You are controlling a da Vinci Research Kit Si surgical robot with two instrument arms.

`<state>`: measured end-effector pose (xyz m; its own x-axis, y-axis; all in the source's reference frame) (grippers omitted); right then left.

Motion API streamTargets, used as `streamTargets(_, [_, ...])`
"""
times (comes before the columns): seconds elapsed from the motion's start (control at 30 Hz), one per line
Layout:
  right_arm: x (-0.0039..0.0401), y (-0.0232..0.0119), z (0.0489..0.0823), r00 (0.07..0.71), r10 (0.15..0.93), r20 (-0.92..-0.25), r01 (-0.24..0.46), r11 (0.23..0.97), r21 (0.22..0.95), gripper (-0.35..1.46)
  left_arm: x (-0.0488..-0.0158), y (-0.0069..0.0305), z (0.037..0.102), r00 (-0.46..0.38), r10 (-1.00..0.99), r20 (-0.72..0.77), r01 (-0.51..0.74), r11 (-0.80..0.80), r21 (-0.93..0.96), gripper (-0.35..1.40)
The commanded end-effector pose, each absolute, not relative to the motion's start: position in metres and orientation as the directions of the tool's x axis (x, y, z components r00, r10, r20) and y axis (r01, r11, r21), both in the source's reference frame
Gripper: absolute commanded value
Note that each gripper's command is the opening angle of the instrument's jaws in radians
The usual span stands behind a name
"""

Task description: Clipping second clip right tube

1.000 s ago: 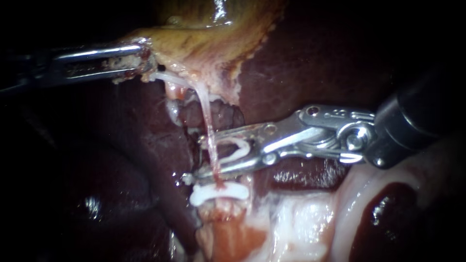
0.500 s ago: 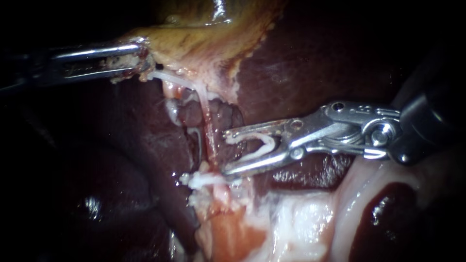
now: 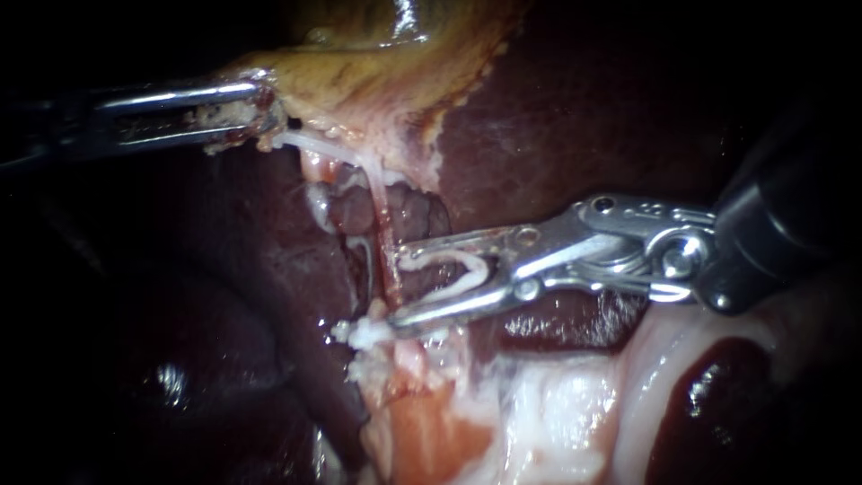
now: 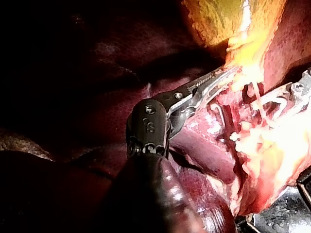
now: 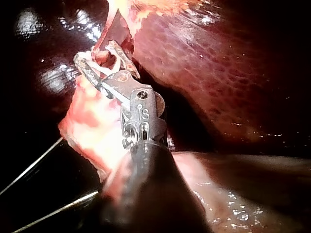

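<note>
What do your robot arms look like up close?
Both are shiny silver metal at the tip. My left instrument has long, slim jaws. My right instrument has jaws hinged with round pins, on a thick black shaft.

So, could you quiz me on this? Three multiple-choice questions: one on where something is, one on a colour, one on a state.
1. What does the left instrument hold?
A. the edge of the gallbladder
B. the liver
C. a tube

2. What colour is the loaded clip carried by the right instrument?
A. black
B. white
C. blue

3. How do the right instrument's jaws stand?
A. pressed flat together
B. spread apart, with the clip between them
C. hidden behind tissue

Answers:
1 A: its jaws close on the yellowish rim of the gallbladder.
2 B: the clip shows white against the metal jaws.
3 B: a wide gap shows between the jaws, and the clip touches both.
</note>
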<state>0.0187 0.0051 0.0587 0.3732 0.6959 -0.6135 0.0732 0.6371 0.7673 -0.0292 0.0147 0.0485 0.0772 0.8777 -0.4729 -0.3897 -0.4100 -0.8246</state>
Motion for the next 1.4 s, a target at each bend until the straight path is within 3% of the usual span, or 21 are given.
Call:
streamTargets(0.03, [0.0191, 0.0048, 0.0589, 0.374, 0.698, -0.611, 0.070, 0.635, 0.769, 0.49, -0.0292, 0.0147, 0.0485, 0.077, 0.878, -0.473, -0.390, -0.410, -0.824, -0.35])
streamTargets(0.6, [0.0222, 0.0024, 0.0588, 0.307, 0.750, -0.586, 0.111, 0.583, 0.805, 0.50, -0.0294, 0.0148, 0.0486, 0.078, 0.878, -0.473, -0.391, -0.410, -0.824, -0.35])
streamTargets(1.1, [0.0220, 0.0012, 0.0533, 0.299, 0.769, -0.565, 0.221, 0.520, 0.825, 0.49, -0.0292, 0.0149, 0.0487, 0.077, 0.878, -0.473, -0.390, -0.410, -0.825, -0.35])
streamTargets(1.4, [0.0218, 0.0015, 0.0529, 0.303, 0.774, -0.555, 0.229, 0.506, 0.831, 0.45, -0.0292, 0.0149, 0.0488, 0.077, 0.878, -0.473, -0.390, -0.410, -0.825, -0.35])
